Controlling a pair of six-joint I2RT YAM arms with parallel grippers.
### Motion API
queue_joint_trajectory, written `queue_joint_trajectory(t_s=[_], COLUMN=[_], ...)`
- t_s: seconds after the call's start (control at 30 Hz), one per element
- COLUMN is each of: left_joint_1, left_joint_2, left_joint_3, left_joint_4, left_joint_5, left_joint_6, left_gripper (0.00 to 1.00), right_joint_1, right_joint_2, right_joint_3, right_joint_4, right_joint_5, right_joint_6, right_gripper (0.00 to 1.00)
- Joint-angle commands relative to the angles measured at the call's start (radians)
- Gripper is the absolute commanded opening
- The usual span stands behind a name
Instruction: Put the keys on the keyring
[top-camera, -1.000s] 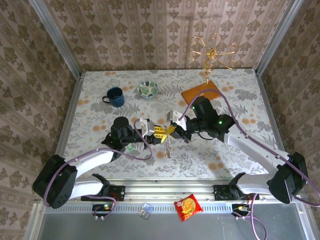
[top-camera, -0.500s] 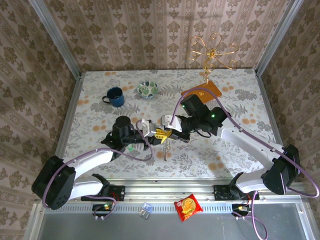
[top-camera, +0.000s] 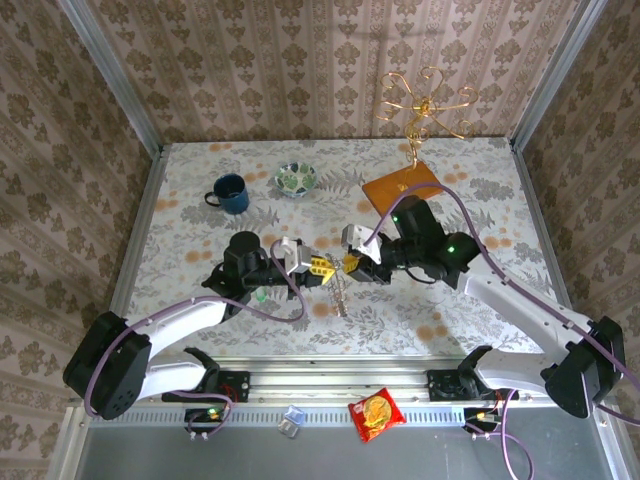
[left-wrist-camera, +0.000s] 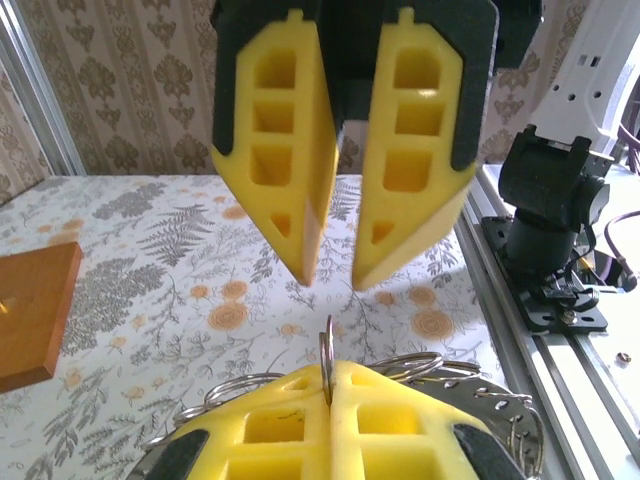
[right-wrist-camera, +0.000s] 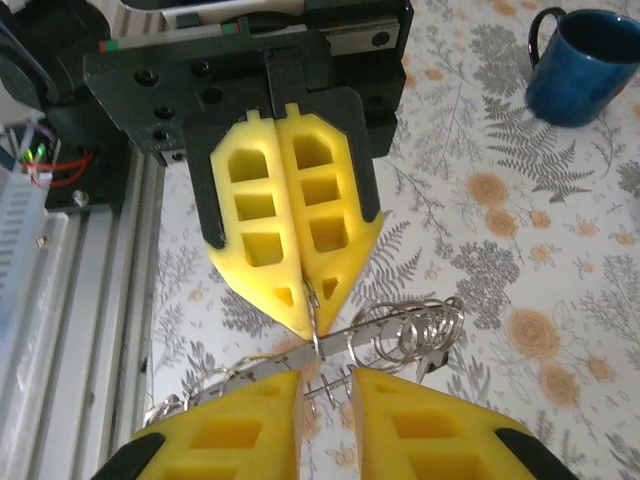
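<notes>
The left end effector (right-wrist-camera: 313, 305) pinches the keyring (right-wrist-camera: 405, 330) above the mid-tabletop (right-wrist-camera: 560, 250) as the right end effector (left-wrist-camera: 335, 275), pads slightly apart, faces it, a firm second grip likely due next.

1. No word, number or brand can be read anywhere in my three views.
2. The red-and-yellow snack packet (top-camera: 376, 414), lying on the grey ledge (top-camera: 150, 450) in front of my two bases, carries a printed design. From the overhead camera its lettering is too small to read.
3. A small blue-and-white wrapper (top-camera: 291, 420) just left of that packet is likewise too small to show any marking.
</notes>
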Motion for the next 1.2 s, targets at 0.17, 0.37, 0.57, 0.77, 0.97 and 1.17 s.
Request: queue_joint_trajectory(t_s=[0.17, 0.37, 0.57, 0.77, 0.97, 1.17], left_joint_1=[-0.005, -0.007, -0.007, -0.004, -0.004, -0.006], left_joint_2=[0.002, 0.007, 0.021, 0.006, -0.038, -0.078], left_joint_3=[-0.015, -0.024, -0.029, -0.043, -0.03, -0.032], left_joint_4=[0.123, 0.171, 0.214, 0.187, 0.006, -0.056], left_joint_5=[0.038, 0.038, 0.039, -0.007, -0.04, -0.052], left_joint_6=[-0.048, -0.07, -0.089, -0.07, 0.033, 0.073], left_gripper=[0.0, 0.0, 0.0, 0.19, 0.27, 0.37], right_joint_1=[0.001, 0.006, 0.009, 0.009, 0.061, 0.091], right_joint_2=[0.01, 0.041, 0.062, 0.043, -0.003, -0.055], right_joint_3=[-0.045, -0.032, -0.025, -0.004, -0.004, -0.08], right_joint_4=[0.154, 0.182, 0.187, 0.119, 0.061, 0.165], right_joint_5=[-0.083, -0.109, -0.131, -0.081, 0.091, 0.188], right_joint_6=[0.106, 0.115, 0.113, 0.048, -0.133, -0.29], right_gripper=[0.22, 0.2, 0.07, 0.0, 0.0, 0.0])
